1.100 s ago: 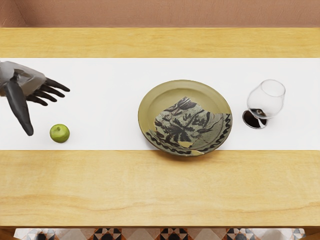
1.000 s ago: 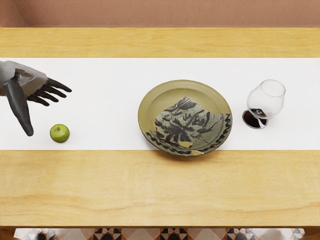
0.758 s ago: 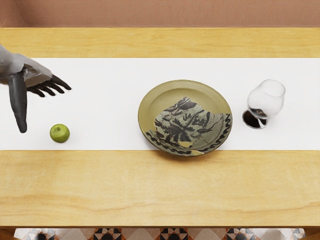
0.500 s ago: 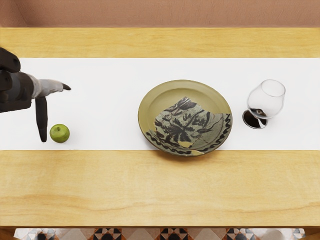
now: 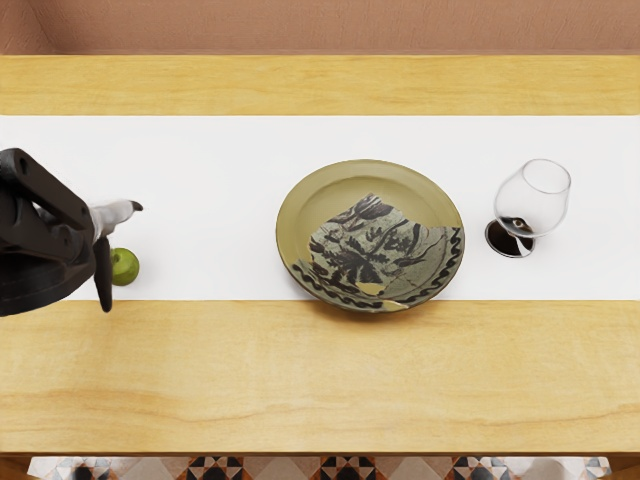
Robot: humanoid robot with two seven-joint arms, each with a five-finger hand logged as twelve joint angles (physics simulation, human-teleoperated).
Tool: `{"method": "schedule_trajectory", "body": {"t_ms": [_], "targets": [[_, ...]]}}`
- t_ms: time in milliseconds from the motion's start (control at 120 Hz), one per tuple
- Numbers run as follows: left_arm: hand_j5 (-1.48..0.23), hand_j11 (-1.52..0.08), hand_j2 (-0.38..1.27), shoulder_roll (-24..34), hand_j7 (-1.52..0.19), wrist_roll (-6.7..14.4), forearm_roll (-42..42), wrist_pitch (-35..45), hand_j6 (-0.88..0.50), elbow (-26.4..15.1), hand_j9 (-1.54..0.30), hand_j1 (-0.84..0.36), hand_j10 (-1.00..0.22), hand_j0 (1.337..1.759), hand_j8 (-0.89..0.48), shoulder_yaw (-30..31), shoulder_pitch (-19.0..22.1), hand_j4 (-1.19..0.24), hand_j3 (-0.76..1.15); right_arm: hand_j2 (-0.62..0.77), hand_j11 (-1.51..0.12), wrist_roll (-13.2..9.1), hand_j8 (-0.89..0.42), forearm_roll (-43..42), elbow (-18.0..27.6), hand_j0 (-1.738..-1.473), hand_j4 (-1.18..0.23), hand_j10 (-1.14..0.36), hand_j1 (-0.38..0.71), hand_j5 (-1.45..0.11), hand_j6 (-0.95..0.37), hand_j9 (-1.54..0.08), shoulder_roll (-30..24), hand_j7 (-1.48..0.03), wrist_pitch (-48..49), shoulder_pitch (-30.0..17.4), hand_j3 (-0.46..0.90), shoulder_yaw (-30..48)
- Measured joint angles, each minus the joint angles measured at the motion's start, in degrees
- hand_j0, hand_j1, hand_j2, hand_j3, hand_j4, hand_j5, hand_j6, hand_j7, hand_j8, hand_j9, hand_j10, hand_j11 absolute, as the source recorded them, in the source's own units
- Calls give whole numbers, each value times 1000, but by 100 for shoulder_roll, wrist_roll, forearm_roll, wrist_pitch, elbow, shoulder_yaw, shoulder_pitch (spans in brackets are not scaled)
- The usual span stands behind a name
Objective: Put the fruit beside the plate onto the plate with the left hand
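Spanning the whole view: one light wooden table [image 5: 320, 370], its grain running left to right.

Item 2: long white cloth runner [image 5: 220, 150], laid flat along the table's middle band. It passes under the plate and reaches both side edges of the view.

Item 3: round olive-green ceramic plate [image 5: 335, 188] with a dark leaf pattern and a zigzag border. It rests on the runner, a little right of centre, and holds nothing.

Item 4: left hand [image 5: 95, 238], dark with a pale grey back, far to the left of the plate, its arm entering from the left edge. The fingers are extended, not closed: one points toward the plate and the thumb [image 5: 103, 285] points down toward the near edge. It holds nothing.

Item 5: clear stemmed wine glass [image 5: 532, 205], upright, just right of the plate.

Item 6: small green apple [image 5: 126, 266], on the runner well left of the plate, just beside the thumb and partly hidden by it. Contact cannot be told.
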Motion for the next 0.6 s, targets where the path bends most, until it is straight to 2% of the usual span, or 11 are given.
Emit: {"method": "schedule_trajectory", "body": {"t_ms": [83, 308, 383, 508, 600], "targets": [[-96, -96, 15, -106, -96, -8, -210, 267, -74, 31, -96, 260, -74, 1658, -74, -34, 214, -74, 0, -3, -19, 0, -15, 0, 0, -1658, -15, -15, -331, -19, -15, -19, 0, -19, 0, 0, 0, 0], [-125, -125, 19, -74, -125, -88, -530, 464, -97, 95, -125, 234, -96, 1658, -96, -197, 440, -96, 0, -3, -19, 0, -15, 0, 0, -1658, -15, -15, -331, -19, -15, -19, 0, -19, 0, 0, 0, 0], [-129, -129, 20, -85, -129, -112, -540, 477, -99, 224, -129, 230, -99, 1658, -99, -136, 451, -99, 0, -3, -19, 0, -15, 0, 1, -1658, -15, -15, -331, -19, -15, -19, 0, -19, 0, 0, 0, 0], [-134, -134, 21, -114, -134, -130, -515, 486, -104, 583, -134, 225, -103, 1658, -104, -100, 868, -104, 0, -3, -19, 0, -15, 0, 2, -1658, -15, -15, -331, -19, -15, -19, 0, -19, 0, 0, 0, 0], [-179, -179, 28, -147, -179, -134, -508, 488, -138, 745, -179, 184, -138, 1658, -138, -118, 904, -138, 0, -3, -19, 0, -15, 0, 1, -1658, -15, -15, -331, -19, -15, -19, 0, -19, 0, 0, 0, 0]]}}
